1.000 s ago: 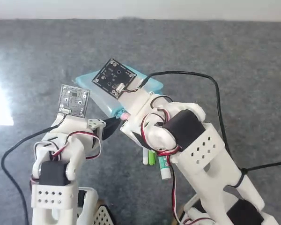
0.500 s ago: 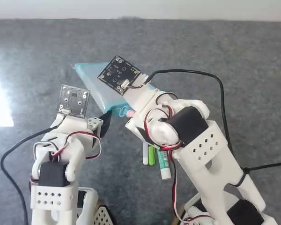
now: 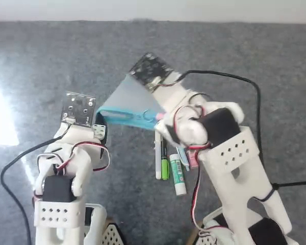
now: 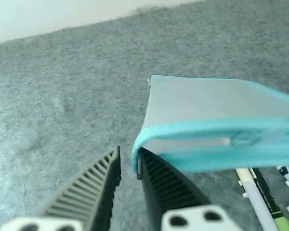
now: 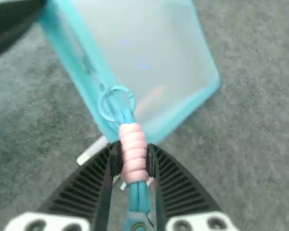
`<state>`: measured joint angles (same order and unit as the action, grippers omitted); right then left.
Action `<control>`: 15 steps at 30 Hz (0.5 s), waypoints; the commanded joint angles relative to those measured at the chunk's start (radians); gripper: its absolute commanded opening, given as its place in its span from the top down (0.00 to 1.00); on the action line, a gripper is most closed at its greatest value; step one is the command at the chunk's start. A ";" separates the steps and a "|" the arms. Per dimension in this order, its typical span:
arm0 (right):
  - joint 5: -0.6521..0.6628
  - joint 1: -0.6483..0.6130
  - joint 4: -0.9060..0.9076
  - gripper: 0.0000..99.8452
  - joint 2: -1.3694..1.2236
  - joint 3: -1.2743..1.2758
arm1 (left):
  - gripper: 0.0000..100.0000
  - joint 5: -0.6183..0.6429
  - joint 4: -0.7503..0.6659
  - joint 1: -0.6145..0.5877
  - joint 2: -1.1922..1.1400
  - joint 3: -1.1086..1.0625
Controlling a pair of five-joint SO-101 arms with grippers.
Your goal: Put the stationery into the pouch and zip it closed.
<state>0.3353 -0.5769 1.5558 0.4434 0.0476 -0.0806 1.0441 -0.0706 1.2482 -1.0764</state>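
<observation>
The right pincer (image 5: 133, 147) is clenched on a pink tassel (image 5: 133, 156). The tassel is tied by a teal cord to the ring (image 5: 116, 103) of the zip pull on the pouch (image 5: 144, 53). The pouch is pale and see-through, with teal edging and a teal zip band along one long side.

In the high view the pouch is tilted. Its zip edge runs from the right pincer, at 3 o'clock, across to the left pincer (image 4: 128, 156), at 9 o'clock, and its flat face slants up toward 12 o'clock.

The left pincer is closing and nearly shut, with a narrow strip of worktop (image 3: 255, 61) showing between its two ribbed fingers. The teal corner of the pouch sits right at the tip of one finger. Whether it touches that finger I cannot tell.

The stationery lies outside the pouch on the grey worktop, at 6 o'clock from the right pincer and just beside the right arm. There, a white pen (image 3: 158, 164), a dark marker with a green end (image 3: 165, 167) and a white tube with a green label (image 3: 177, 177) lie side by side, their long axes running from 12 to 6 o'clock. Further pieces at 3 o'clock of the tube are partly hidden under the arm.
</observation>
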 commanded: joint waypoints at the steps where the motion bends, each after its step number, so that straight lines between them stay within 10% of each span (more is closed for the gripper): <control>1: 0.041 0.088 -0.054 0.99 0.039 0.054 | 0.99 0.021 -0.041 -0.038 0.005 -0.008; 15: 0.078 0.157 -0.111 0.99 0.039 0.150 | 0.99 0.034 -0.038 -0.061 0.005 -0.030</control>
<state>0.3859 -0.4849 1.4561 0.4450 0.1979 -0.0713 1.0242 -0.0859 1.2467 -1.1070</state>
